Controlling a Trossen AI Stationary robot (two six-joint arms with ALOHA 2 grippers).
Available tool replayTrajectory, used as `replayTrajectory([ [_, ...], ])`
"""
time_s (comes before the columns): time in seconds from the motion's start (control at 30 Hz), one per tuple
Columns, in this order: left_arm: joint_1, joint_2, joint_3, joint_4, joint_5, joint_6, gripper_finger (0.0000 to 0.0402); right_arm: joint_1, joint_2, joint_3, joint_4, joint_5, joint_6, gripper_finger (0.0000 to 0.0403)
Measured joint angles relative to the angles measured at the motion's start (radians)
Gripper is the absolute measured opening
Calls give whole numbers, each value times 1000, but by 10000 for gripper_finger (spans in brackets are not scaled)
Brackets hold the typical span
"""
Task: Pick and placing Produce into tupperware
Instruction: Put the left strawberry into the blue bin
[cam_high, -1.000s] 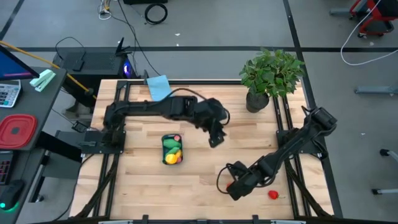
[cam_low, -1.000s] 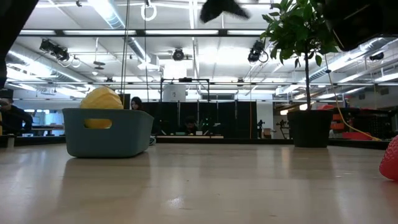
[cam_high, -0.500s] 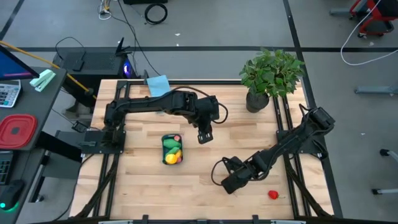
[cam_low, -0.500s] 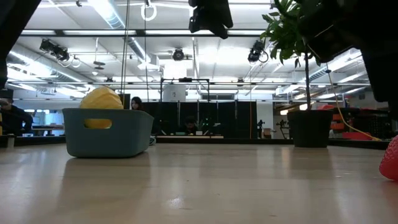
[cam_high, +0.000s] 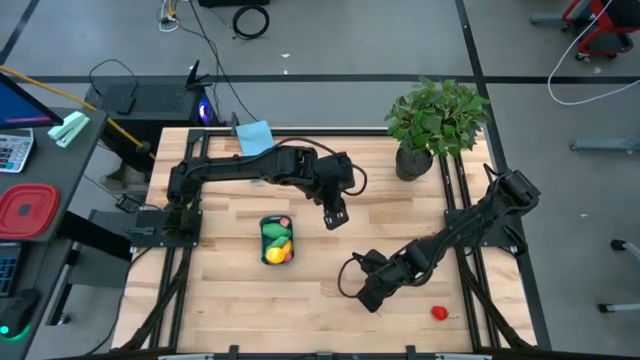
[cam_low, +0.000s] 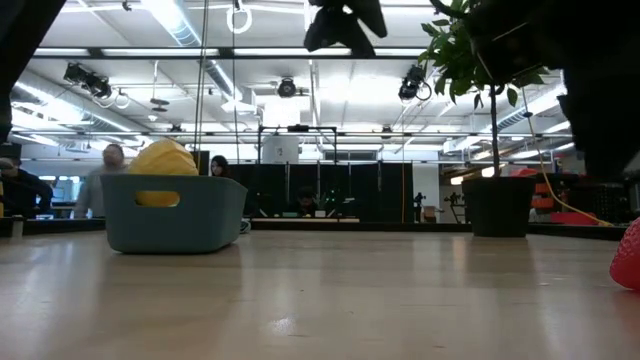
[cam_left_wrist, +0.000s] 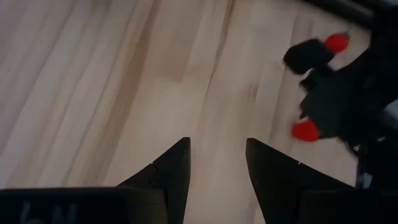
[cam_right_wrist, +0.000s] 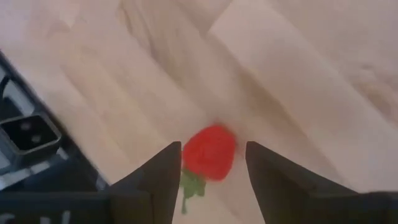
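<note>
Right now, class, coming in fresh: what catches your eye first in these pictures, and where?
The teal tub left of the table's middle, packed with yellow and green produce, draws the eye first. Next comes a red strawberry lying on the wood just ahead of the open right tool, toward the front right. The left tool hangs open above the table's middle, right of the tub.
</note>
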Motion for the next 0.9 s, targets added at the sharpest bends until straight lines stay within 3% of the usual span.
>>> replayTrajectory([
  [0.9,0,0,0,544,0,-23,162,59,-2,0,41,15,158,188],
])
